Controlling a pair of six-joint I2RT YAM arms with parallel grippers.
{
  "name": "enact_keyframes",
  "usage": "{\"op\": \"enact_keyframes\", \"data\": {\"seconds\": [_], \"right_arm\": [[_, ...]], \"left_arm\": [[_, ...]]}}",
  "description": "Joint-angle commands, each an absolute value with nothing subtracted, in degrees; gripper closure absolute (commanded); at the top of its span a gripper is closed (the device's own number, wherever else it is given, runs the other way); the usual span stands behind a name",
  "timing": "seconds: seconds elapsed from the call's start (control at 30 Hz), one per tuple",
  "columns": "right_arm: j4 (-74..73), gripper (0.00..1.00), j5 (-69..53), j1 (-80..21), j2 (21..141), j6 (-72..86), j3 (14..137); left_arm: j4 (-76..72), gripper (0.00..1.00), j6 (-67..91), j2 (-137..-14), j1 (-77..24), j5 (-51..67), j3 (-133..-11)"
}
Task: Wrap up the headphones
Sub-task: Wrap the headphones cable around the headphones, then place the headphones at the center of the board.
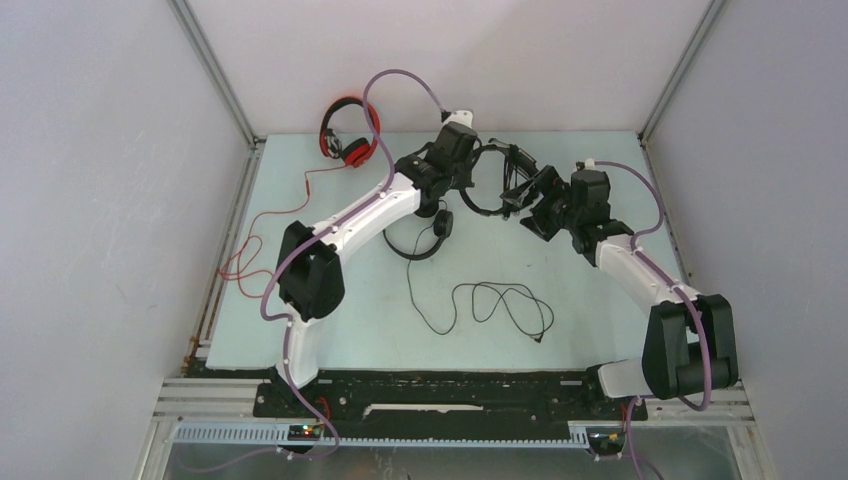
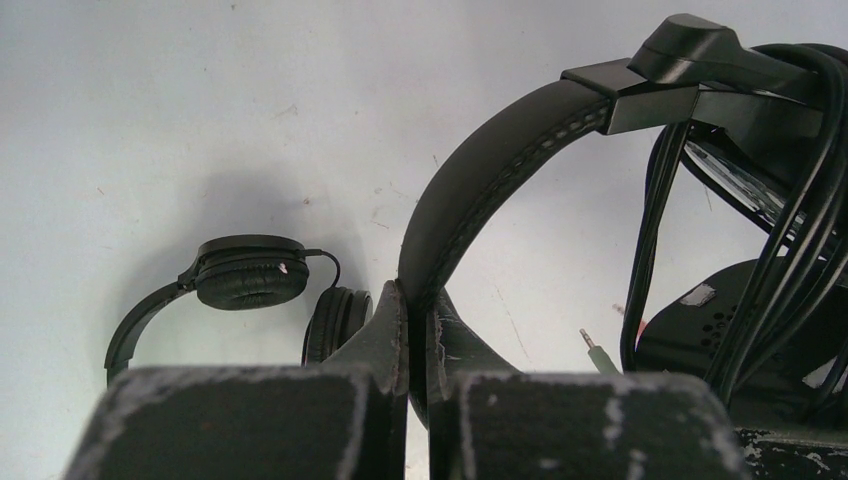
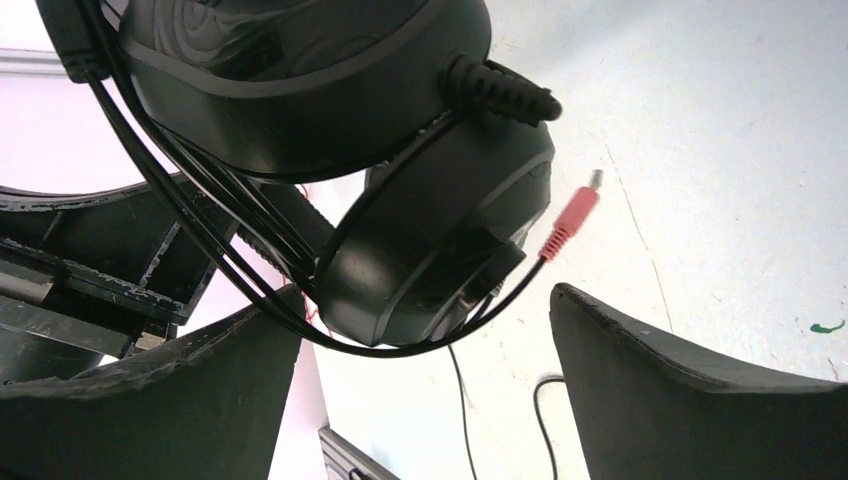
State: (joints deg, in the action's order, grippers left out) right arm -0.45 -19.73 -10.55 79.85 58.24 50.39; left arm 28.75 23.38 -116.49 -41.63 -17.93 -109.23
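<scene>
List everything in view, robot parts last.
wrapped black headset: one, black, held up at the far middle.
loose black headset: one, black, lying mid-table, its cable sprawled nearer.
red headset: one, red and black, far left corner, red cable down the left edge.
table: one, pale, under everything.
left arm, right arm: two, white and black, based at near edge.
left gripper: one, black, shut on the wrapped black headset.
right gripper: one, black, open around its ear cup.
</scene>
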Motion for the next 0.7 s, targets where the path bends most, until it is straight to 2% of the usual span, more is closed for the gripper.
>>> {"op": "enact_keyframes", "data": {"seconds": [0.0,0.67], "right_arm": [[-1.06,0.07,-22.35,-10.33,77.70,58.46,51.62],[5.10,0.16,-23.10,-13.25,78.37,65.93,51.77]], "left_arm": [[25.75,1.00,23.37,-116.06,-42.03,-19.15,-115.44],[23.56,1.00,24.67,-114.75,-42.22,-17.29,-113.28]]}}
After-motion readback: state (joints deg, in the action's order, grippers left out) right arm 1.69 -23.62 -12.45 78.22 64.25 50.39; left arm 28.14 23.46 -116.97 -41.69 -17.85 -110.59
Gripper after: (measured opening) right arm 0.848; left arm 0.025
